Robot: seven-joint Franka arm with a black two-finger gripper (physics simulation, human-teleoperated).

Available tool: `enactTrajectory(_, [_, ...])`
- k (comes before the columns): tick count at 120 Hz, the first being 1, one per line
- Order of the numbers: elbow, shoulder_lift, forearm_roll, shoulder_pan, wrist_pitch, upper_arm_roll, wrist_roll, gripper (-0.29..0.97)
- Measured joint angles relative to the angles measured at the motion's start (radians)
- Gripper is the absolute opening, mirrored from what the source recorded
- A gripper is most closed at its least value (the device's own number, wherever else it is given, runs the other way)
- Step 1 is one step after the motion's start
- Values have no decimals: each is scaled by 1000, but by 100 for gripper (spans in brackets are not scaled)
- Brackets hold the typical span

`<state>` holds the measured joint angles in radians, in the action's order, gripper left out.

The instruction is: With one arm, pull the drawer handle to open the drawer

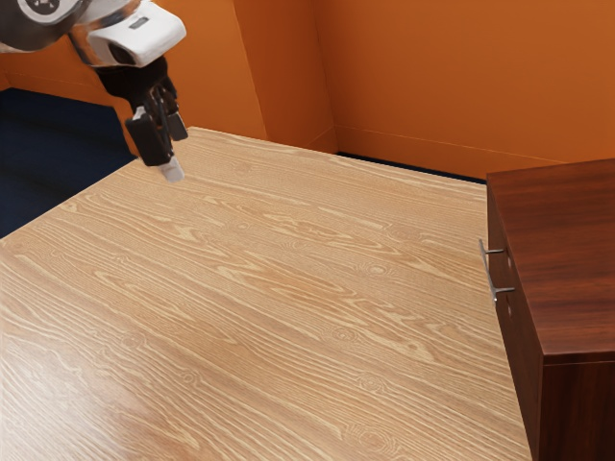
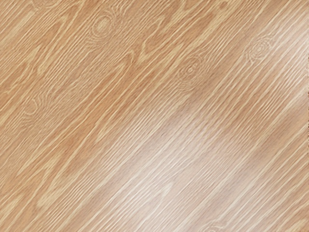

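Note:
A dark brown wooden cabinet (image 1: 562,288) stands on the table at the exterior view's right edge. Its drawer front faces the exterior view's left and sits flush with the cabinet body. A thin silver bar handle (image 1: 493,272) lies level along that front. My gripper (image 1: 169,171) hangs at the upper left of the exterior view, pointing down, a little above the table's far corner. It is far from the handle and nothing is in it. The wrist view looks straight down at bare wood grain (image 2: 154,116).
The light wooden table (image 1: 269,307) stretches wide between my gripper and the cabinet. Orange walls (image 1: 432,67) rise behind the table, and a dark blue floor (image 1: 48,144) lies past its far left edge.

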<state>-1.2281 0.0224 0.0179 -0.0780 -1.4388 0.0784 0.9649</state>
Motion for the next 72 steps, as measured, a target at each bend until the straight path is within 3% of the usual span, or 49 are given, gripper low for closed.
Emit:
enactTrajectory(37, [-15, 26, 3, 91, 2, 2, 52, 68])
enactTrajectory(59, [-163, -70, 7, 212, 0, -6, 104, 68])
enactTrajectory(72, [-212, -69, 10, 206, -4, -7, 202, 68])
